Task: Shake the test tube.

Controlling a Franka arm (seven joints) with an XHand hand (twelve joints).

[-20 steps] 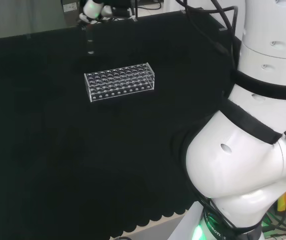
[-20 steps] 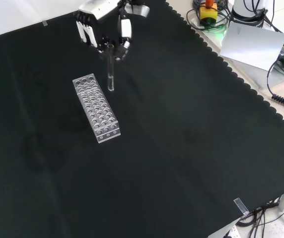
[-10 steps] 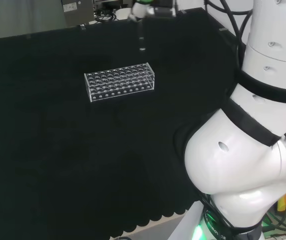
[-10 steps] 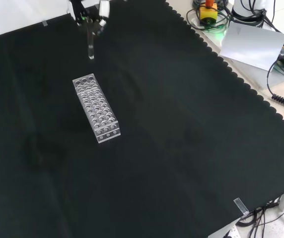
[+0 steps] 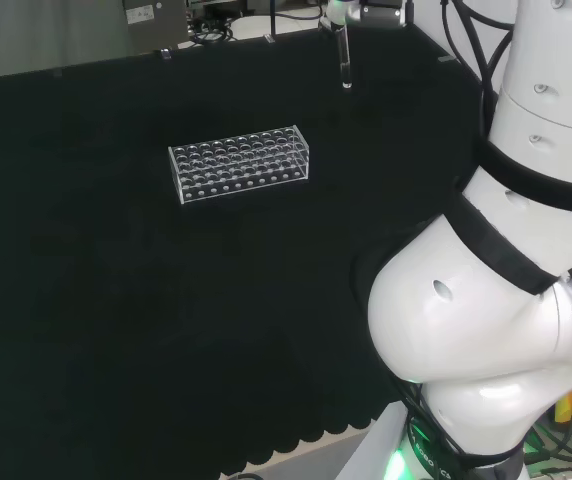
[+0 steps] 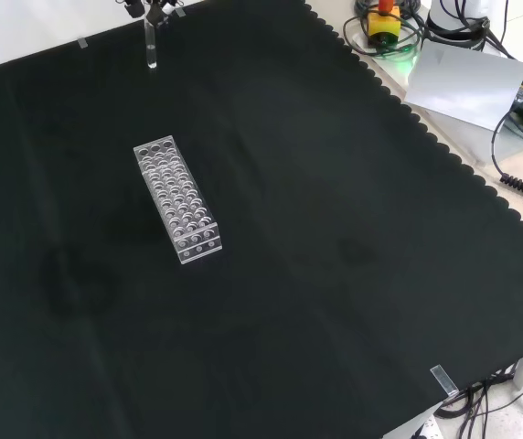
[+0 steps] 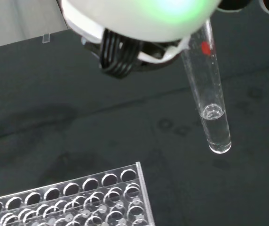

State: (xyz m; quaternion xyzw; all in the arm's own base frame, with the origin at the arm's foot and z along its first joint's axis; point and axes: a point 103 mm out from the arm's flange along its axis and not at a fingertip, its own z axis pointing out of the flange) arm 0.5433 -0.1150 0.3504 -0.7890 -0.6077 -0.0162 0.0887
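Note:
A clear test tube [image 5: 345, 62] hangs upright in the air, with a little clear liquid in its rounded end [image 7: 215, 134] and a red mark near the top. The hand [image 5: 366, 12] grips the tube's upper end at the head view's top edge. In the front view the tube [image 6: 150, 48] hangs under the hand [image 6: 155, 8] at the top edge, well beyond the rack. The clear plastic test tube rack [image 5: 241, 165] stands on the black cloth with several empty holes [image 6: 176, 199]. In the wrist view, one corner of the rack [image 7: 92, 200] lies below the blurred white hand [image 7: 139, 19].
The arm's big white links [image 5: 496, 300] stand at the right of the head view. Beyond the cloth's scalloped edge in the front view lie a yellow and red device [image 6: 385, 23], a grey sheet [image 6: 467, 78] and cables [image 6: 517, 174].
The hand has carried the tube to the right in the head view, and away from the rack in the front view. The rack has stayed where it was.

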